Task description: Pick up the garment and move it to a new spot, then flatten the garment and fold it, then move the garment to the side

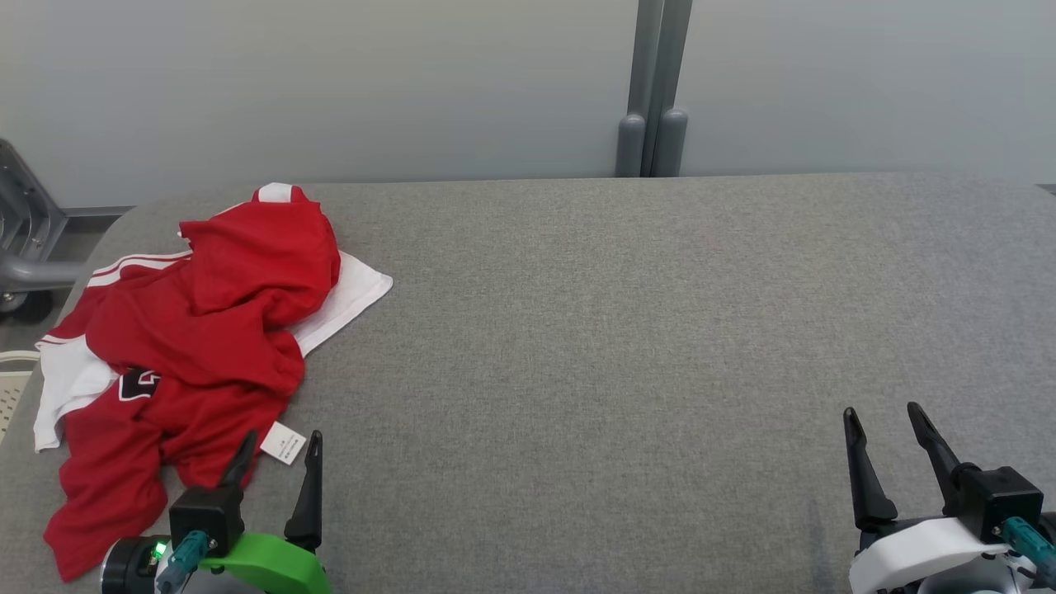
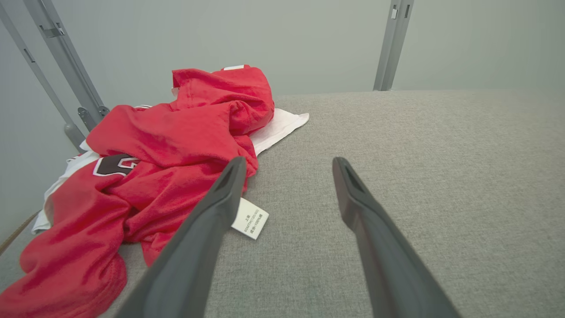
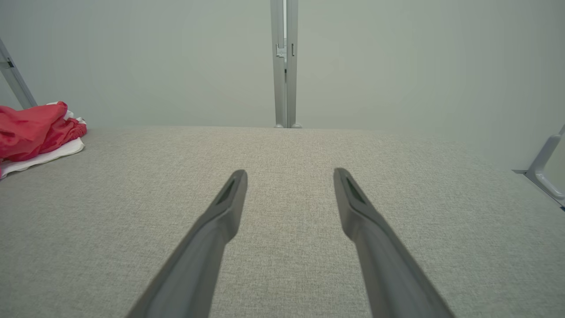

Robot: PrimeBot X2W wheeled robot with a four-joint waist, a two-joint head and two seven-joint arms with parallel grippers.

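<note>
The garment (image 1: 198, 330) is a red and white shirt, crumpled in a heap at the table's left end, with a white label (image 1: 284, 443) sticking out at its near edge. In the left wrist view the garment (image 2: 167, 150) lies ahead and to the left, its label (image 2: 250, 218) just beside the left finger. My left gripper (image 1: 282, 444) stands open at the garment's near edge, holding nothing. Far off at the lower right, my right gripper (image 1: 883, 417) is open over bare table. The right wrist view shows the garment (image 3: 37, 128) at the far left.
The grey fabric table (image 1: 627, 330) stretches wide to the right of the garment. A pale wall with a grey post (image 1: 653, 91) stands behind the far edge. A grey metal frame (image 1: 25, 239) sits off the table's left end.
</note>
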